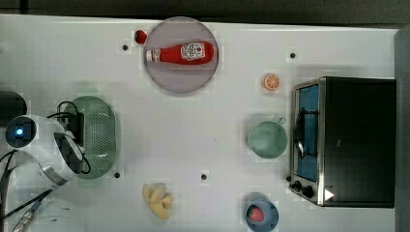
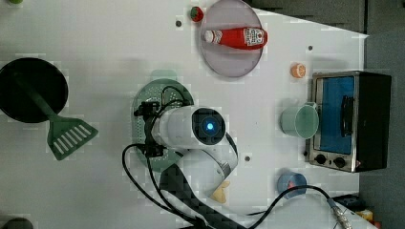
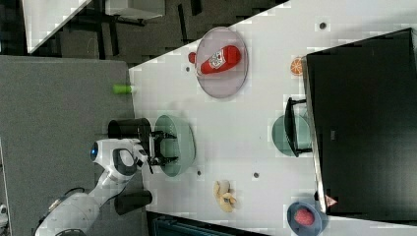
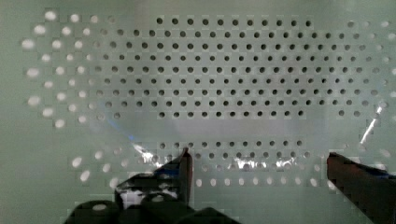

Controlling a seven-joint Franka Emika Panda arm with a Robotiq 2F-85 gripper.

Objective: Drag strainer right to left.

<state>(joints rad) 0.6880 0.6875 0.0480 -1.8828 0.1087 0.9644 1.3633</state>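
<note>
The strainer (image 1: 99,137) is showing as a pale green oval bowl, its inside dotted with rows of small round holes, with a small tab at its rim. It is sitting on the white surface (image 1: 193,125) toward the top view's left. The gripper (image 4: 259,163) is hanging inside it, jaws spread wide, pinching nothing.

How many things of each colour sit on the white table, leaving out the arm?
Green: 4, the strainer, the cup, the spatula, a small bright green thing.
Red: 3, the ketchup bottle, a small red fruit, the strawberry.
Orange: 1, the orange slice.
Yellow: 1, the bananas.
Blue: 1, the bowl.
Grey: 1, the plate.
Black: 3, the toaster oven, the round pan, a dark thing at the left edge.
Total: 14.
</note>
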